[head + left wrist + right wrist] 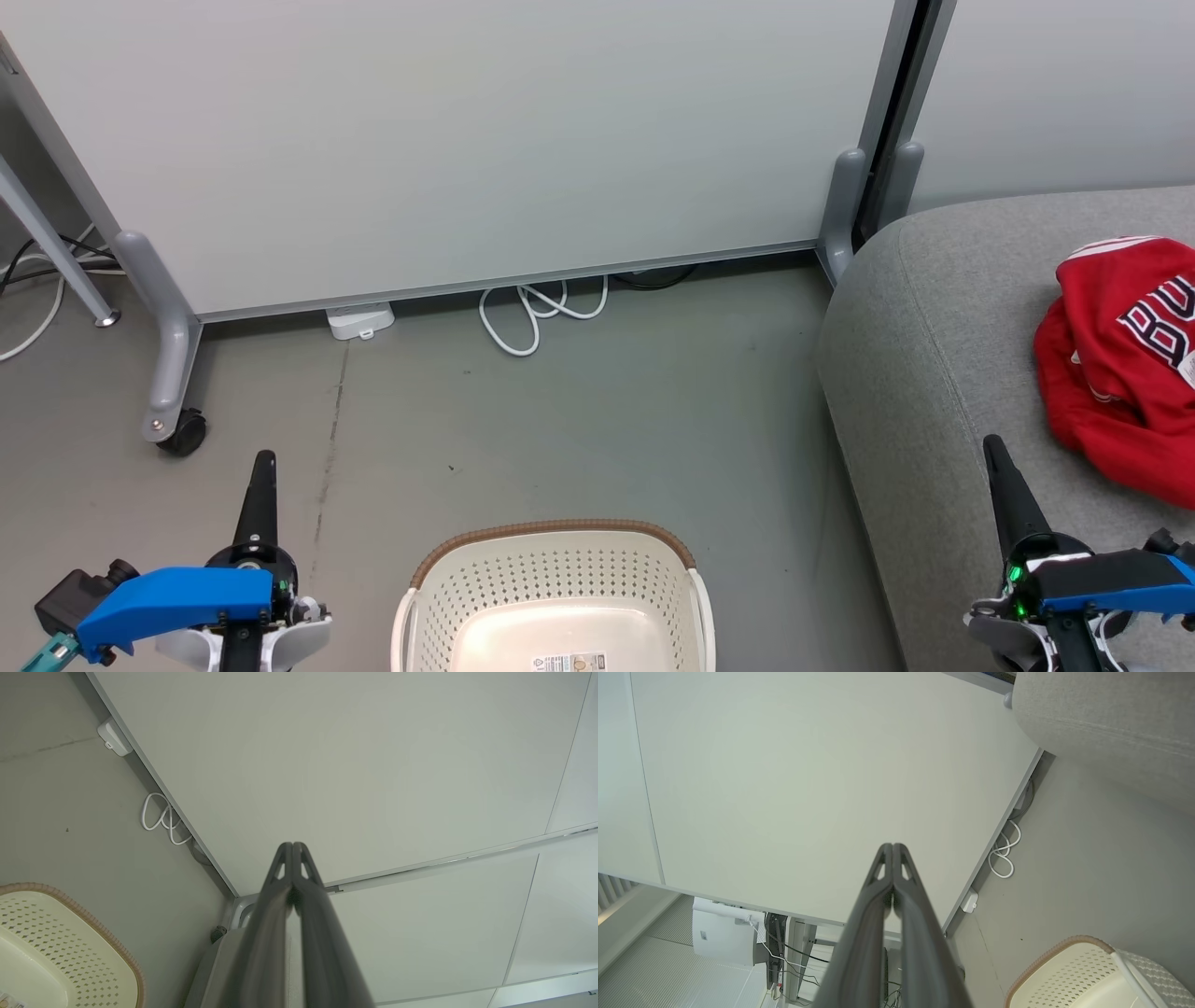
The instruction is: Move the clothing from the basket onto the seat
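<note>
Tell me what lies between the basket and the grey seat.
Nothing but bare grey floor separates the basket from the seat, as the head view shows; the red clothing lies on the seat itself.

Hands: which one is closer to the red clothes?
The right hand, by the grey seat where the clothes lie; the left hand is on the basket's far side.
</note>
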Motion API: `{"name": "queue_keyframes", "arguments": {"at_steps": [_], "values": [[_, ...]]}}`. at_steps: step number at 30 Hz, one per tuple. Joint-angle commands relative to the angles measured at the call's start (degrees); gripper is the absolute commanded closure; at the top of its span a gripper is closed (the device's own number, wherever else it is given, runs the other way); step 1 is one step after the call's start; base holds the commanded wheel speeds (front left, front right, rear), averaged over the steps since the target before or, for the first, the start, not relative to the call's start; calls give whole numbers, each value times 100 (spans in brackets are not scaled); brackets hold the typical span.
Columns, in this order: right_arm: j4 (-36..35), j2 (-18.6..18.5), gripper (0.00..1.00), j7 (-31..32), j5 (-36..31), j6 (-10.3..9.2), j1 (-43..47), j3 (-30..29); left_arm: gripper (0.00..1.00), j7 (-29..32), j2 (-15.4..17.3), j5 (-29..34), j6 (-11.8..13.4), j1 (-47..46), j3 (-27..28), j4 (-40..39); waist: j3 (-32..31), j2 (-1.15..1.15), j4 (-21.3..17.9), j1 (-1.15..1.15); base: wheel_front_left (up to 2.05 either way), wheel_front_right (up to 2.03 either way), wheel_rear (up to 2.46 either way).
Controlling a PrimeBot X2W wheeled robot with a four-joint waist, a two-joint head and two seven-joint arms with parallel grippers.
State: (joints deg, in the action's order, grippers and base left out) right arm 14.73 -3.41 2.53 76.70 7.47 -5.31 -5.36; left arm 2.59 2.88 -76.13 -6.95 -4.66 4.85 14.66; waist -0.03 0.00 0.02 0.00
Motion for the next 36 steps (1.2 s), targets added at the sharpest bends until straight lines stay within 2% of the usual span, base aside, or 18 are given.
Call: {"name": "queue_keyframes", "arguments": {"at_steps": [1, 36], "values": [[-53, 9, 100, 47, 115, 3, -110, -19, 100, 31, 0, -112, -35, -114, 33, -58, 1, 0, 0, 0, 0, 0, 0], [-80, 63, 100, 424, 1588, 4, -127, -130, 100, 415, -1, -1644, -81, -190, 182, -74, 21, 0, -2, 0, 0, 0, 0]]}}
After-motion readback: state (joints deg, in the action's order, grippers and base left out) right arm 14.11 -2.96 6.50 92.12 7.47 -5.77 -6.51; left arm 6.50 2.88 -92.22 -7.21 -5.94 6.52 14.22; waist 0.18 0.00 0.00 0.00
